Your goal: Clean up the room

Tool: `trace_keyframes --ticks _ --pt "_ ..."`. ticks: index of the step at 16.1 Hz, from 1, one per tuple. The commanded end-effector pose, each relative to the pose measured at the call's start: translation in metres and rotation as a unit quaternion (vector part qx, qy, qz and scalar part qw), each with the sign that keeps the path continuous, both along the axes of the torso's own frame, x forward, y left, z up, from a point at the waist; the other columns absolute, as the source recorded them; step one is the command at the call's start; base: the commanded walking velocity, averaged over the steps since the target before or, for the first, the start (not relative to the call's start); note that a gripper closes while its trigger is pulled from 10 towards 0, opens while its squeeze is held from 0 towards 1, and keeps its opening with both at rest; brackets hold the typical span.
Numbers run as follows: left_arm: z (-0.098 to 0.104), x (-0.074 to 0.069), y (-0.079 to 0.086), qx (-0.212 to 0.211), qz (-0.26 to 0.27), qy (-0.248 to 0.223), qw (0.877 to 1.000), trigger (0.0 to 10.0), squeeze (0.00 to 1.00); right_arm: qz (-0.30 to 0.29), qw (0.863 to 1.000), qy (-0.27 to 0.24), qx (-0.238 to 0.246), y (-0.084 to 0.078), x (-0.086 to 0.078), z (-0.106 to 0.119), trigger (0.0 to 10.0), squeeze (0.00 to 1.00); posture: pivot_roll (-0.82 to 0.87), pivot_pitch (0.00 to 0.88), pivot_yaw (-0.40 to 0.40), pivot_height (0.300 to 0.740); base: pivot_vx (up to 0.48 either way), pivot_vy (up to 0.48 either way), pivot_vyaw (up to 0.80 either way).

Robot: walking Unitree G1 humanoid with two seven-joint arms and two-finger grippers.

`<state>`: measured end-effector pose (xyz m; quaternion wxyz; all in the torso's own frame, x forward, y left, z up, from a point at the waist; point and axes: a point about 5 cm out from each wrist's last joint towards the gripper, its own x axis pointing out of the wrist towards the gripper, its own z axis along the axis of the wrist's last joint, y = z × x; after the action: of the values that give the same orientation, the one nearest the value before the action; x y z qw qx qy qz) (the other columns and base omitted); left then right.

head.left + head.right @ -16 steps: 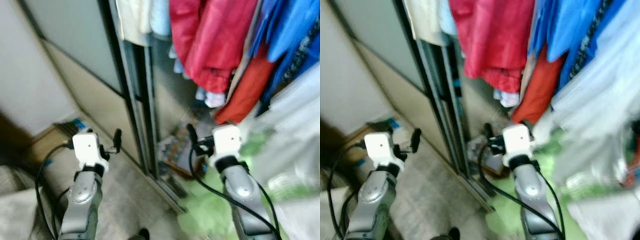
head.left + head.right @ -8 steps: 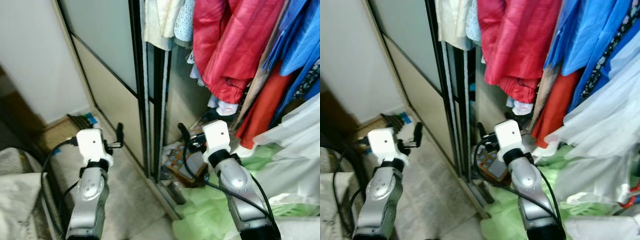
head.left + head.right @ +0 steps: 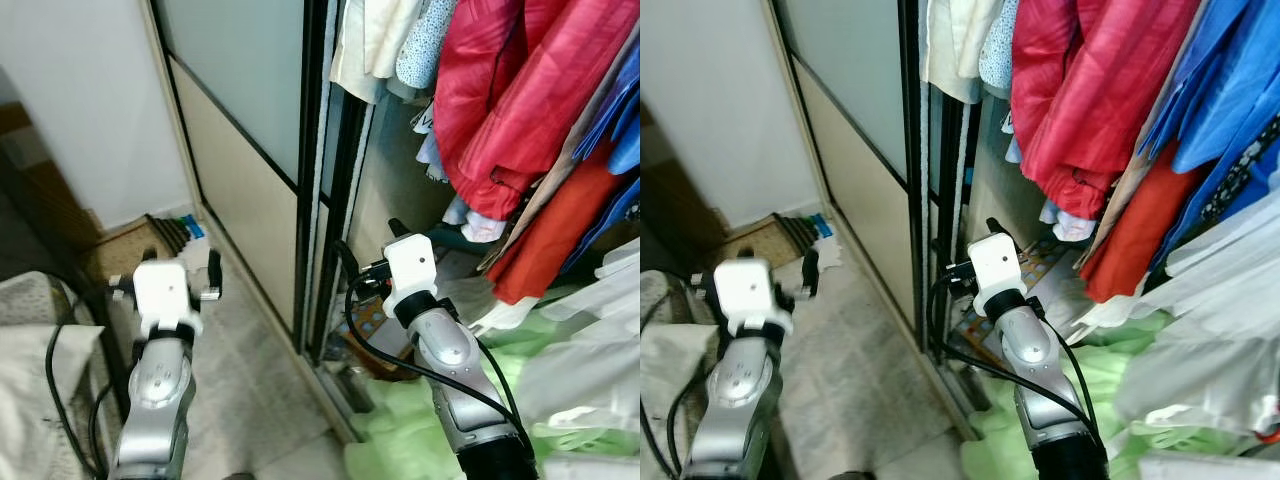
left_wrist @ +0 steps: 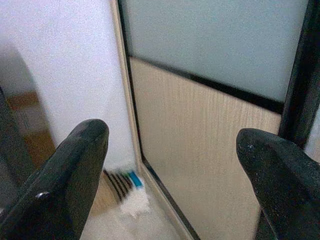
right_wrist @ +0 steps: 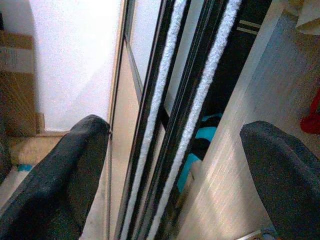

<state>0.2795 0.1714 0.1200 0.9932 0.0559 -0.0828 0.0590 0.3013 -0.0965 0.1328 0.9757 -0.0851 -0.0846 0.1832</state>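
Facing open wardrobe, search step, nothing picked yet. Left hand (image 4: 170, 175) spread, empty, before sliding door (image 3: 250, 150). Right hand (image 5: 175, 170) spread, empty, at door track edge. Green cloth (image 3: 420, 420) heaped on floor by hanging red jacket (image 3: 510, 110). Next move, likely: lower right hand onto cloth.

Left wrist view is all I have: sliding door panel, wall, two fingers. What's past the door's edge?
Observer: An open closet; a red jacket hangs inside, just right of the sliding door.
Operator: Anything on the closet floor?
Observer: Light green fabric is heaped there, under the right gripper arm.
Operator: Right gripper holding anything?
Observer: No, its fingers are apart, nothing between them, pointing at the door's black edge tracks.
Operator: And my left?
Observer: The left gripper hovers in front of the door panel, fingers apart.
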Motion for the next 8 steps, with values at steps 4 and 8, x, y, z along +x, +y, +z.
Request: trace_keyframes --ticks 4,8 --pt "-0.017 -0.004 -0.008 -0.029 -0.044 0.037 0.998 10.0 0.0 -0.023 1.0 0.002 -0.01 -0.007 -0.011 -0.004 10.0 0.0 0.05 0.109 -0.006 0.74 0.0 0.0 0.0" --pt "-0.014 -0.002 -0.025 -0.01 -0.086 0.033 0.996 10.0 0.0 -0.04 0.999 0.005 -0.019 -0.014 -0.01 -0.005 10.0 0.0 0.04 0.116 -0.009 0.74 0.0 0.0 0.0"
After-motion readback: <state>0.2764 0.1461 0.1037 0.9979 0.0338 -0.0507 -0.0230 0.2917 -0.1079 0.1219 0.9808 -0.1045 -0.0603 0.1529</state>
